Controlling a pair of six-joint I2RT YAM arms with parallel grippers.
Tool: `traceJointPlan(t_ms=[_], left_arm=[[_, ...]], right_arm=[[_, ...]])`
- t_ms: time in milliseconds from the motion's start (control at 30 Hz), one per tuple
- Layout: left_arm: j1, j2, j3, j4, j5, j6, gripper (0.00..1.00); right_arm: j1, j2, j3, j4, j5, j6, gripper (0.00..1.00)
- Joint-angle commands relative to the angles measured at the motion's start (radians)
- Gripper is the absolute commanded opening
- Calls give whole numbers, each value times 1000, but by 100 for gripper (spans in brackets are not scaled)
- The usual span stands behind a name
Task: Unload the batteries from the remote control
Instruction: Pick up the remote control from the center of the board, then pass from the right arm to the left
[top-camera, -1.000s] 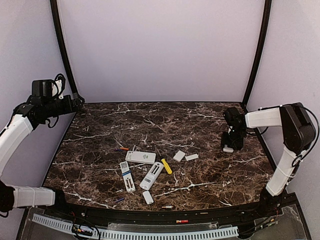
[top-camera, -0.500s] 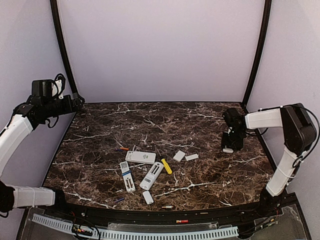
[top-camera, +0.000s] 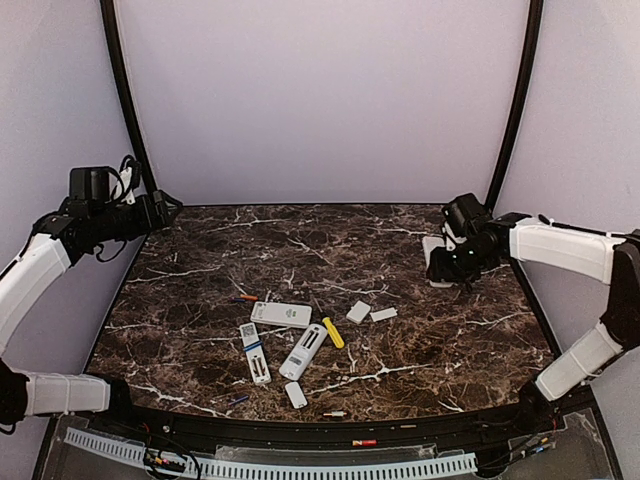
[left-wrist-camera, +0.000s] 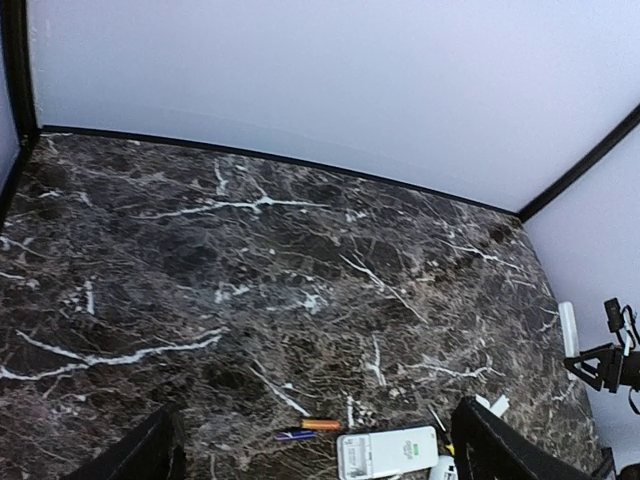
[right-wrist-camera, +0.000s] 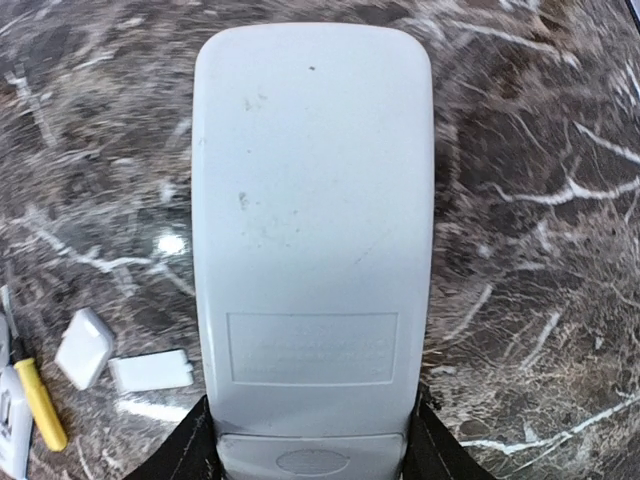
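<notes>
Both arms are shifting from a second ago: the left end effector (top-camera: 162, 206) is nudging in over the far left corner of the counter (top-camera: 300, 235), while the right is swinging inward with a white remote (right-wrist-camera: 312, 220) raised off the surface. At left, the end effector is hanging with its fingers (left-wrist-camera: 150, 455) spread apart, gripping nothing. An orange battery (top-camera: 246, 297) and a blue one (left-wrist-camera: 293, 435) are lying loose just beside three remotes (top-camera: 281, 314) in the middle, with two more batteries (top-camera: 335, 413) resting near the front edge. A yellow-handled screwdriver (top-camera: 333, 332) and three small white covers (top-camera: 358, 312) are scattered among them, suggesting those three remotes are already emptied. At right, the end effector (top-camera: 450, 262) is clamping the fourth remote by its lower end, back side facing the wrist camera. Its back looks closed, so any batteries inside are likely still waiting to come out.
</notes>
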Motion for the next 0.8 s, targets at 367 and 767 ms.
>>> traceJointPlan(t_ms=[367, 767], left_arm=[[-346, 75, -73, 176, 187, -337, 91], [-436, 270, -97, 414, 399, -492, 92]], right_arm=[[406, -65, 109, 199, -216, -164, 34], [565, 143, 317, 183, -219, -288, 33]])
